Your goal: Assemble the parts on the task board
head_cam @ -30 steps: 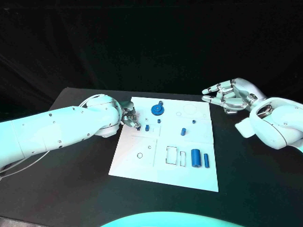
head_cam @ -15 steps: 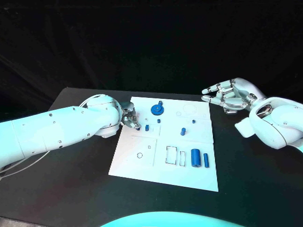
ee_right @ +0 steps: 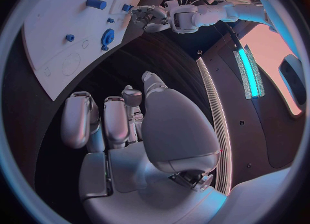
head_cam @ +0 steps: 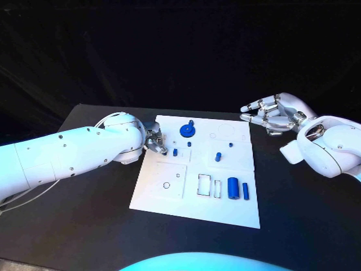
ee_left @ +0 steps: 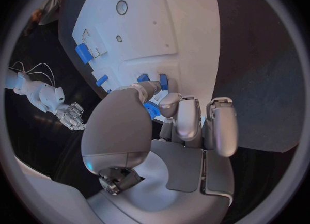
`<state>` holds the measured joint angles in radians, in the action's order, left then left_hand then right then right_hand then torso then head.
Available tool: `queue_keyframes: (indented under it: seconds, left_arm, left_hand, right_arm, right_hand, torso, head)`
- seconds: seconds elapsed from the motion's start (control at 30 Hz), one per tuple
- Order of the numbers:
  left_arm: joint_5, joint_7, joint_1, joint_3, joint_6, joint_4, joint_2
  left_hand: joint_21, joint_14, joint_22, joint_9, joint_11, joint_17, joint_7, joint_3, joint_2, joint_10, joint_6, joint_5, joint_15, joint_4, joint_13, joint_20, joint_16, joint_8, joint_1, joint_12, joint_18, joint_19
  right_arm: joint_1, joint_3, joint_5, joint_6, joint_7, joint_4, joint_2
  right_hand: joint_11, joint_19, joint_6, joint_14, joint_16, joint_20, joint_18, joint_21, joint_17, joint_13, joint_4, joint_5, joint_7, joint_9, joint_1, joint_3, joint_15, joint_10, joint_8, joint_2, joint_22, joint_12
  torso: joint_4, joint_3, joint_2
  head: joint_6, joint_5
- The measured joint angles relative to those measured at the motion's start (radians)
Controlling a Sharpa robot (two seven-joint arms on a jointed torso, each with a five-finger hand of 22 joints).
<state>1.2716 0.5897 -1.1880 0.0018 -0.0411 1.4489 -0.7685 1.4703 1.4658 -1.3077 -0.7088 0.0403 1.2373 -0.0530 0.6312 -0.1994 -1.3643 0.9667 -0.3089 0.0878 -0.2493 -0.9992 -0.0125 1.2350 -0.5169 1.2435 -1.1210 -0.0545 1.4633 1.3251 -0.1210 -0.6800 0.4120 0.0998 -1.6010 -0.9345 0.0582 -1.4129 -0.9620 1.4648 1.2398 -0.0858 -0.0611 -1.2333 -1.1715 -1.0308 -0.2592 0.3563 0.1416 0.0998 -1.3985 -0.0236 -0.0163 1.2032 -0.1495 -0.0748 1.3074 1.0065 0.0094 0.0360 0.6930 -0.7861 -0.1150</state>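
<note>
The left robot hand [head_cam: 154, 141] is reaching over the left edge of the task board [head_cam: 168, 195], pinching a small blue part [ee_left: 152, 110] in its fingertips. The right robot hand [head_cam: 272, 116] is waiting off the board's far right corner, fingers curled, holding nothing.

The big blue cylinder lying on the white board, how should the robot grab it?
Probably from straight above, pinching across the rounded long sides of the big blue cylinder near its middle. It lies flat on the white task board, with a thinner blue cylinder close beside it, so fingers should come down narrow.
</note>
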Motion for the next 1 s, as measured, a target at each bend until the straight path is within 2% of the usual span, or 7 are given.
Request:
queue_keyframes:
  seconds: [0.13, 0.33, 0.43, 0.67, 0.9, 0.97, 1.0]
  left_arm:
    - [-0.002, 0.003, 0.0, 0.0, 0.0, -0.003, 0.002]
    - [-0.006, 0.008, 0.0, 0.0, 0.0, -0.008, 0.005]
    - [-0.009, 0.011, 0.0, 0.0, 0.0, -0.011, 0.007]
    - [-0.016, 0.017, 0.0, 0.0, 0.002, -0.016, 0.011]
    - [-0.023, 0.021, 0.001, -0.001, 0.003, -0.02, 0.013]
    - [-0.024, 0.022, 0.001, -0.001, 0.003, -0.02, 0.013]
    - [-0.025, 0.023, 0.001, -0.001, 0.003, -0.021, 0.013]
  left_hand:
    - [0.0, 0.0, 0.0, -0.007, 0.006, 0.0, 0.007, 0.038, -0.006, -0.006, 0.007, -0.001, 0.005, 0.039, 0.006, 0.0, 0.0, -0.006, -0.051, 0.0, 0.0, 0.0]
    - [0.0, 0.0, 0.0, -0.007, 0.013, 0.001, 0.009, 0.024, -0.001, -0.013, 0.009, 0.005, 0.008, 0.072, -0.016, 0.004, 0.0, -0.017, -0.073, -0.015, 0.0, 0.004]
    - [0.0, 0.0, 0.0, -0.008, 0.014, 0.001, 0.015, -0.006, -0.001, -0.014, 0.015, 0.005, 0.015, 0.061, -0.021, 0.007, 0.0, -0.019, -0.074, -0.015, 0.0, 0.0]
    - [0.0, 0.0, 0.0, -0.011, 0.022, 0.002, 0.029, -0.073, 0.004, -0.022, 0.029, 0.005, 0.015, 0.036, -0.025, 0.011, 0.0, -0.019, -0.079, -0.021, 0.0, 0.004]
    - [0.0, 0.0, 0.0, -0.009, 0.019, 0.002, 0.043, -0.137, 0.004, -0.019, 0.043, 0.004, 0.015, 0.019, -0.03, 0.011, 0.0, -0.022, -0.079, -0.021, 0.0, 0.004]
    - [0.0, 0.0, 0.0, -0.009, 0.018, 0.002, 0.045, -0.152, 0.004, -0.018, 0.045, 0.004, 0.015, 0.015, -0.03, 0.011, 0.0, -0.026, -0.078, -0.026, 0.0, 0.004]
    - [0.0, 0.0, 0.0, -0.008, 0.018, 0.002, 0.045, -0.16, 0.005, -0.018, 0.045, 0.004, 0.015, 0.012, -0.031, 0.011, 0.0, -0.029, -0.078, -0.026, 0.0, 0.004]
  right_arm:
    - [0.0, 0.0, 0.0, 0.0, 0.0, 0.001, 0.0]
    - [0.0, 0.0, 0.0, 0.0, 0.001, 0.001, 0.0]
    - [0.0, 0.0, 0.0, 0.0, 0.001, 0.001, 0.001]
    - [-0.001, 0.0, 0.0, 0.0, 0.001, 0.001, 0.0]
    - [-0.001, 0.0, 0.0, 0.0, 0.001, 0.001, 0.0]
    - [-0.001, 0.0, 0.0, 0.0, 0.002, 0.001, 0.0]
    - [-0.001, 0.0, 0.0, 0.0, 0.002, 0.002, 0.0]
  right_hand:
    - [0.0, 0.0, 0.0, 0.0, 0.0, 0.0, 0.0, 0.0, 0.0, 0.001, 0.0, 0.0, 0.0, 0.0, 0.002, 0.0, 0.0, 0.0, 0.0, 0.002, 0.0, 0.0]
    - [-0.001, 0.0, 0.0, 0.0, 0.0, 0.0, 0.0, 0.0, 0.0, 0.001, 0.0, 0.006, 0.0, 0.0, 0.002, 0.0, 0.0, -0.001, 0.0, 0.002, 0.0, 0.0]
    - [-0.003, 0.0, 0.0, 0.0, -0.001, 0.0, 0.0, 0.001, 0.0, 0.001, 0.0, 0.006, 0.0, 0.0, 0.002, 0.0, 0.0, -0.003, 0.0, 0.002, 0.0, 0.0]
    - [-0.003, 0.0, 0.0, 0.0, -0.004, 0.0, 0.0, 0.004, 0.0, 0.001, -0.003, 0.006, 0.0, 0.0, 0.002, 0.003, 0.0, -0.003, 0.0, 0.002, 0.001, 0.0]
    - [-0.003, 0.0, 0.0, 0.0, -0.004, 0.0, 0.0, 0.004, 0.0, 0.003, -0.004, 0.008, 0.0, 0.0, 0.002, 0.004, 0.0, -0.003, 0.0, 0.002, 0.001, 0.0]
    - [-0.003, 0.0, 0.0, 0.0, -0.004, 0.0, 0.0, 0.004, 0.0, 0.003, -0.01, 0.012, 0.0, -0.001, 0.011, 0.01, 0.0, -0.003, 0.0, 0.011, 0.001, 0.0]
    - [-0.003, 0.0, 0.0, 0.0, -0.004, 0.0, 0.0, 0.004, 0.0, 0.003, -0.014, 0.012, 0.0, -0.001, 0.021, 0.014, 0.0, -0.003, 0.0, 0.004, 0.001, 0.0]
  torso:
    - [-0.0001, 0.0, 0.0]
    - [-0.0003, 0.0002, 0.0]
    - [-0.0003, 0.0005, 0.0]
    - [-0.0003, 0.0005, 0.0]
    - [-0.0003, 0.0003, 0.0]
    - [-0.0003, 0.0003, 0.0]
    - [-0.0003, 0.0003, 0.0]
  head:
    - [0.0, 0.0]
    - [-0.002, 0.0]
    - [-0.004, 0.0]
    - [-0.005, 0.001]
    - [-0.005, 0.002]
    - [-0.005, 0.002]
    - [-0.005, 0.003]
